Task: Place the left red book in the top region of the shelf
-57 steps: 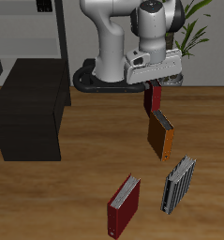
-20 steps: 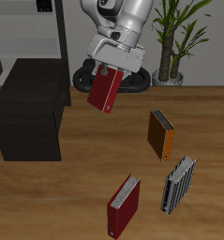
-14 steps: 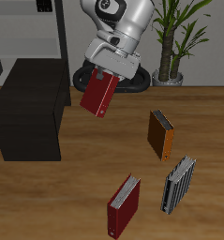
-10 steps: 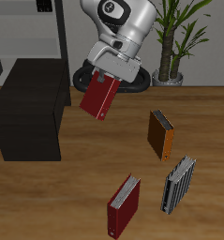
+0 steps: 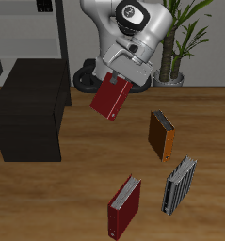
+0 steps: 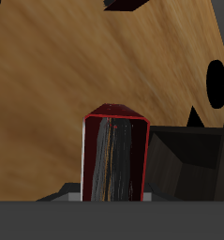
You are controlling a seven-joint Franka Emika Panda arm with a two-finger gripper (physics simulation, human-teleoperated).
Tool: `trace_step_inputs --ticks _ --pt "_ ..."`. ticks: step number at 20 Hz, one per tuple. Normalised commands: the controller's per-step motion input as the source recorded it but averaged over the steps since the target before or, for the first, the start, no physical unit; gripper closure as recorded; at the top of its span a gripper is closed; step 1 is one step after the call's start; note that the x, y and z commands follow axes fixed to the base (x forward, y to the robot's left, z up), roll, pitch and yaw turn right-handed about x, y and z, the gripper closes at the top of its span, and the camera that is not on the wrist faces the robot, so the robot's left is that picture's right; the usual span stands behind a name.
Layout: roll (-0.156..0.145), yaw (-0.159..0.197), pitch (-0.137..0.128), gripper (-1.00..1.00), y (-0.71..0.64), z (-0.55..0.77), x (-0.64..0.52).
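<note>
Book (image 5: 109, 98) is stiff, light and smooth; my tool (image 5: 122, 77) pinches its top edge, shelf (image 5: 29, 108) at three o'clock.

Robot arm (image 5: 133, 33) is showing glossy white rounded shells w/ dark grey joint rings, black round cap up top, sitting on black base plate (image 5: 90, 80).

Matt black shelf (image 5: 29, 108) on wood-grain table (image 5: 76, 202).
</note>
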Motion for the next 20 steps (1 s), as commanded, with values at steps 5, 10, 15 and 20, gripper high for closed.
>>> trace_step_inputs --ticks 5,10,15,20 --pt "-0.053 -0.029 0.018 1.00 0.06 0.03 -0.09" --pt "-0.146 -0.035 -0.038 1.00 -0.37 0.19 0.17" --pt "-0.110 -0.011 0.020 1.00 -0.35 -0.02 0.23" --pt "-0.091 -0.019 -0.033 1.00 -0.27 0.07 0.10"
